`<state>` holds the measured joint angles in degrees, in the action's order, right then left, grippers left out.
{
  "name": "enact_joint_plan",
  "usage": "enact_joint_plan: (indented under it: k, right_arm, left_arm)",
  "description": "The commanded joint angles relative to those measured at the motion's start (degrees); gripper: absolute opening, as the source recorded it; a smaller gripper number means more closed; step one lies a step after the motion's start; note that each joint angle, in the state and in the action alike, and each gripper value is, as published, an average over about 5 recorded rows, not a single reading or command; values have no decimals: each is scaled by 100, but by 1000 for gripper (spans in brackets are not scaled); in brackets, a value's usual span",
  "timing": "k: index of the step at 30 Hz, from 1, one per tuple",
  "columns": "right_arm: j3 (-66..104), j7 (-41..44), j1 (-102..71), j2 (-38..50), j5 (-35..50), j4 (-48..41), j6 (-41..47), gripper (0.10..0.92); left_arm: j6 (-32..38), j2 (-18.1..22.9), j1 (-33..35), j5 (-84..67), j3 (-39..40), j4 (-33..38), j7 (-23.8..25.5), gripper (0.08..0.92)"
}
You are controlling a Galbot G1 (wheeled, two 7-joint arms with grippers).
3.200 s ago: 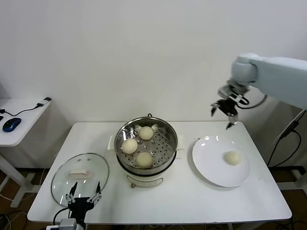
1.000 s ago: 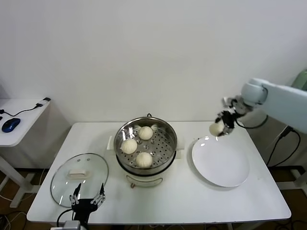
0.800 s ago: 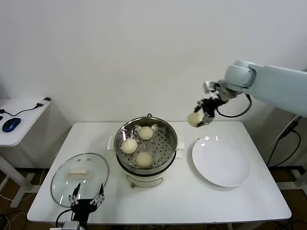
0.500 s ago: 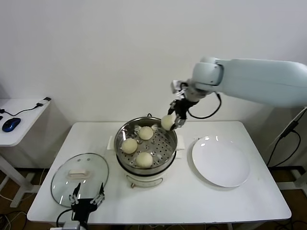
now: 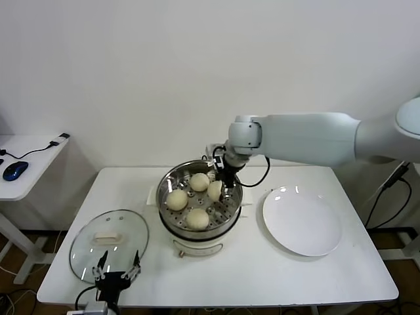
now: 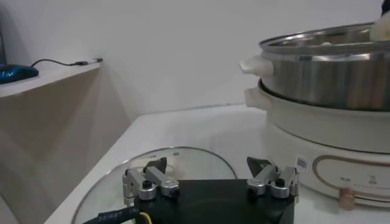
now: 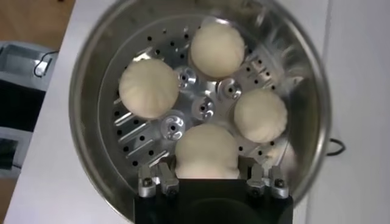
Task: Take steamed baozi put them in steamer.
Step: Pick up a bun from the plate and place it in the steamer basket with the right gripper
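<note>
Head view, right gripper (image 5: 219, 187): reaching in over the steamer (image 5: 200, 200) from the right side, fingers clamping a steamed baozi (image 5: 214, 190) at the right part of the perforated tray.
Head view, other baozi: three more sitting on the tray, one at the back (image 5: 199, 182), one at the left (image 5: 176, 199), one at the front (image 5: 197, 218); held bun hanging just beside the back one.
Head view, steamer: standing mid-table on its white base, between the glass lid (image 5: 109, 241) and the white plate (image 5: 302, 220).
Head view, left gripper (image 5: 116, 273): parked at the table's near-left edge, over the near rim of the lid, fingers spread wide, gripping nothing.
Head view, surroundings: white table (image 5: 341, 275); side desk at far left carrying a blue mouse (image 5: 15, 170).
Left wrist view, left gripper (image 6: 210, 182): fingers standing wide apart, hovering just above the glass lid (image 6: 109, 185).
Left wrist view, steamer (image 6: 323, 76): rising close by on its white base; tip of a bun (image 6: 382, 27) showing above the rim at the frame edge.
Right wrist view, right gripper (image 7: 207, 176): looking straight down into the steamer (image 7: 91, 67); fingers (image 7: 149, 182) pinching the nearest baozi (image 7: 206, 152) from both sides.
Right wrist view, other baozi: three resting on the perforated tray, at (image 7: 148, 88), (image 7: 217, 50) and (image 7: 261, 115), spaced around the tray's centre; whether the held bun is touching the tray, cannot tell.
</note>
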<state>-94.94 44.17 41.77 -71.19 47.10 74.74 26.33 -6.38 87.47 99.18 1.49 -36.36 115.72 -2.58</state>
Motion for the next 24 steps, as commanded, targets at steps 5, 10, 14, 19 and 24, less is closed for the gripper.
enact_joint_plan:
  k: [5, 10, 14, 19, 24]
  right_arm:
    - [-52, -124, -466, -271, -355, -235, 131, 666]
    - [19, -48, -399, -266, -276, -268, -47, 691]
    - [37, 232, -244, -249, -104, -361, -486, 778]
    - [67, 638, -5, -106, 104, -448, -891, 821]
    - [542, 907, 165, 331, 669, -515, -1150, 823]
  left_arm:
    - [-10, -16, -35, -7, -1, -38, 7, 823]
    - [-10, -30, -62, -7, 8, -59, 11, 823]
    - [-8, -33, -74, -7, 9, -69, 9, 823]
    - [-12, -44, -71, -1, 9, -53, 7, 823]
    - [-21, -48, -48, 6, 8, -1, 9, 823]
